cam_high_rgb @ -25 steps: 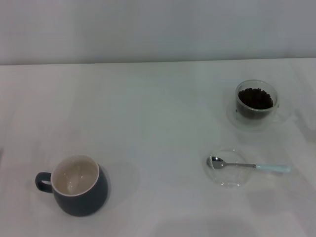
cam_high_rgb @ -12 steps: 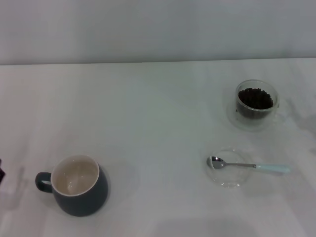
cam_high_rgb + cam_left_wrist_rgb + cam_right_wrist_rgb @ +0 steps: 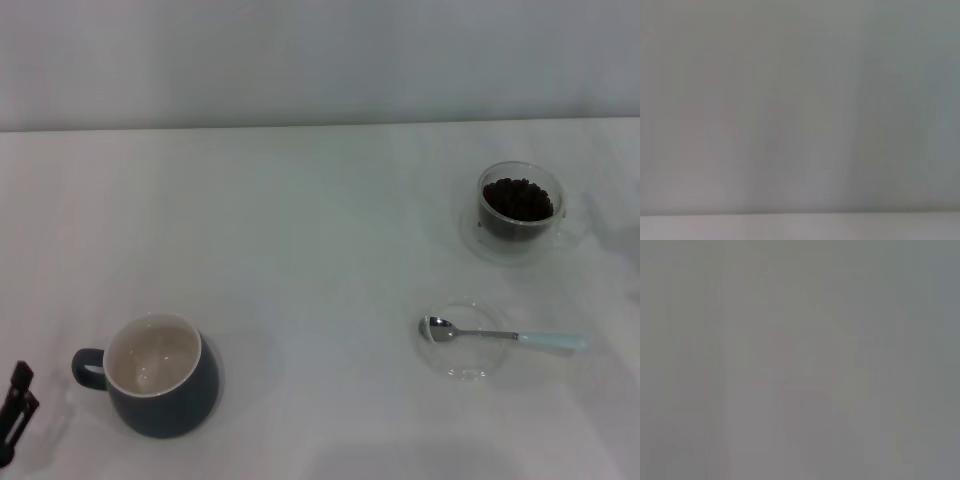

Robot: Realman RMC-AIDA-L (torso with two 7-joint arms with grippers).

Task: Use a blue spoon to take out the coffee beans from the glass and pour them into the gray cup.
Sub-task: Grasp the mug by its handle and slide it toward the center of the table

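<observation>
The blue spoon (image 3: 505,336) is lying on the near right of the tabletop (image 3: 320,240), its metal bowl resting in a flat clear glass dish (image 3: 462,340) and its pale handle sticking out to the right, likely so it is easy to pick up. The glass (image 3: 519,212) is sitting farther back on the right, holding the coffee beans (image 3: 517,199). The gray cup (image 3: 155,374) is waiting empty at the near left. The left gripper (image 3: 15,412) is showing at the near left edge, holding nothing; how far open, I cannot tell. The right gripper is not showing
</observation>
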